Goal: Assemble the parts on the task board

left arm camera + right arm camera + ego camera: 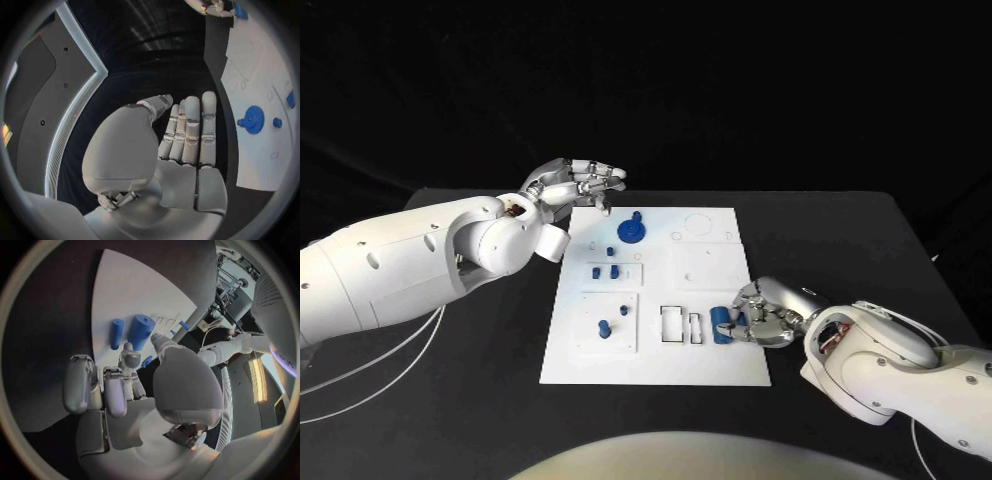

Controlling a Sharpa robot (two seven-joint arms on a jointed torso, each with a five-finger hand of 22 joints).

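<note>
The white task board [711, 360] lies in the middle of the black table. A blue gear-shaped part [632, 232] [254, 119] stands near its far edge, with small blue pegs [604, 270] and two more [606, 327] nearer me. My left hand [574, 185] [187, 135] hovers over the board's far left corner, fingers straight and holding nothing. My right hand [764, 315] [125, 385] is at the board's right edge, where a blue cylinder [721, 326] [140, 331] and a thin blue bar [117, 333] lie. Its thumb and one finger reach the cylinder's end; a grip is not plain.
Narrow outlined slots [682, 322] sit just left of the cylinder on the board. Bare black table [877, 240] surrounds the board on all sides. White cables [358, 375] trail under my left arm at the table's left.
</note>
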